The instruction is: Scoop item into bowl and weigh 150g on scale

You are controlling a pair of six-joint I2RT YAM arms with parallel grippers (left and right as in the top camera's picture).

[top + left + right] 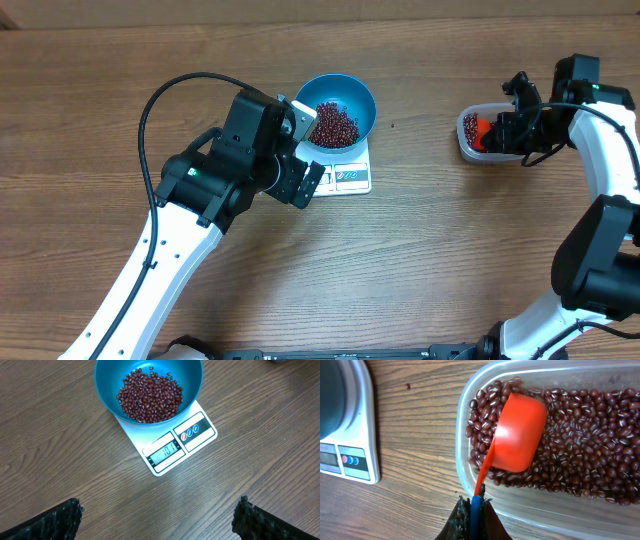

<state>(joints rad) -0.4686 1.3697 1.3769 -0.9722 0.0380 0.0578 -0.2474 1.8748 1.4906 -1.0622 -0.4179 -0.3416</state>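
Right gripper (476, 505) grips the scoop (520, 430) by its handle, cup down among beans (590, 435) in the tub (462, 455). Left gripper (157, 515) hangs wide open just beside the scale (200, 430), bowl (107, 380) on top.

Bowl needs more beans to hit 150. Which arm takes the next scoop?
Right. The right claw is shut on the orange scoop, its cup down among the beans in the tub. The left claw is open and empty, near the scale.

Left fingers (55, 520) spread wide; right fingers (459, 524) clamped tight.
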